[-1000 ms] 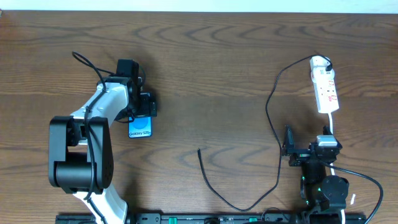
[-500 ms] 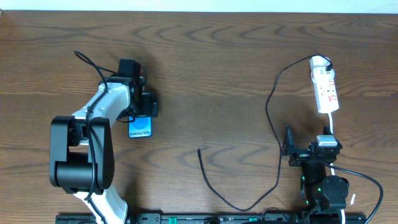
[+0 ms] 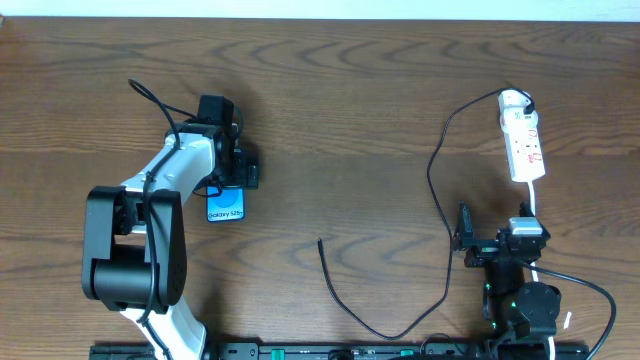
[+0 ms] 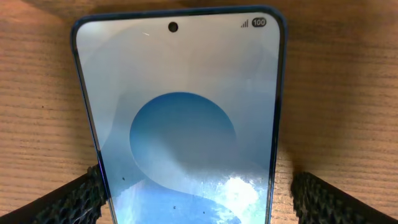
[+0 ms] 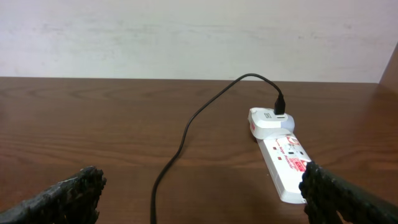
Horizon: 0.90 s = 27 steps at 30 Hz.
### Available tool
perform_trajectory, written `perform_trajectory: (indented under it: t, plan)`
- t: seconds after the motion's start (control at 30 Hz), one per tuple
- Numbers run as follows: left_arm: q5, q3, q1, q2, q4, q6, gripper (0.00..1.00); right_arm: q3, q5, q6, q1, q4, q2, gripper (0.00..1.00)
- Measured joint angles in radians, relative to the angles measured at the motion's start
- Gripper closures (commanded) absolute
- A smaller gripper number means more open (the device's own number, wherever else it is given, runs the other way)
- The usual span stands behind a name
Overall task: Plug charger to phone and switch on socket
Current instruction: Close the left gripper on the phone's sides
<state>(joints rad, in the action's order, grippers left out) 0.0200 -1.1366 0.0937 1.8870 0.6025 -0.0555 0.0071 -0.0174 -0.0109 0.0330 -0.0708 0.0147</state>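
the phone lies flat, screen up, on the left half of the table, its far end under the left gripper. in the wrist view the jaws straddle it. one finger sits against the phone's long edge, and the other stands off with a strip of wood showing, so the gripper is spread slightly wider than the phone and is not pinching it. the phone's near short edge is uncovered, with bare wood in front and to the right.

the charger has its tip loose near mid-table, well apart from the phone. its cable loops close to the front edge, then climbs past the right gripper to the far end of the socket. that gripper is spread wide, nothing between its fingers, near the socket's near end.
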Motion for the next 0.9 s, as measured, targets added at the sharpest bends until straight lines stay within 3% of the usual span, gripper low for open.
perform_trajectory:
  t: [0.63, 0.7, 0.9]
  plan:
    - [0.000, 0.000, 0.000, -0.002, 0.021, -0.002, 0.05, 0.000, 0.000, 0.000, 0.000, 0.000, 0.000, 0.01]
    - [0.000, 0.000, 0.000, -0.002, 0.021, -0.002, 0.14, 0.000, 0.000, 0.000, 0.000, 0.000, 0.000, 0.01]
    - [0.003, 0.002, 0.000, -0.002, 0.024, -0.005, 0.18, 0.000, 0.000, 0.000, 0.000, 0.000, 0.000, 0.01]
